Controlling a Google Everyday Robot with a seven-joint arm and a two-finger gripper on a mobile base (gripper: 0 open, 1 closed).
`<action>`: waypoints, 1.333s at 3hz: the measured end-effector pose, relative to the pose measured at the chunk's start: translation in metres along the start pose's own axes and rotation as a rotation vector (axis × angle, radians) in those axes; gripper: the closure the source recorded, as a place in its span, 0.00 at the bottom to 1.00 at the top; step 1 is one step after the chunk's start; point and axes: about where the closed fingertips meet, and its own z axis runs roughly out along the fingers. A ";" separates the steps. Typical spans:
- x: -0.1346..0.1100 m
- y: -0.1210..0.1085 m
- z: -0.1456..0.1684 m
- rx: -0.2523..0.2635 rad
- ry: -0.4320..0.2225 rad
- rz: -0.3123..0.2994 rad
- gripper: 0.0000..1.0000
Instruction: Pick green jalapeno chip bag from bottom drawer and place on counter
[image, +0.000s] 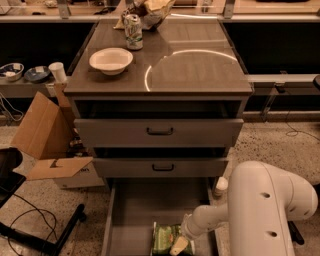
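Note:
The green jalapeno chip bag (163, 238) lies flat on the floor of the open bottom drawer (137, 210), near its front end at the bottom of the view. My gripper (181, 245) reaches in from the right, low in the drawer, at the bag's right edge and touching it. The white arm (265, 210) fills the lower right. The counter (200, 70) is the glossy grey-brown cabinet top above, with a curved light reflection.
On the counter stand a white bowl (111, 59), a green-and-white soda can (133, 31) and a tan wrinkled bag (152, 10) at the back. Two grey drawer fronts (160, 132) with black handles are above the open drawer. A cardboard box (47, 135) stands on the floor at the left.

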 end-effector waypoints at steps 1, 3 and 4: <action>-0.001 0.000 0.000 0.000 0.000 -0.001 0.00; 0.020 0.009 0.032 -0.009 -0.087 0.040 0.00; 0.021 0.003 0.035 0.005 -0.106 0.035 0.00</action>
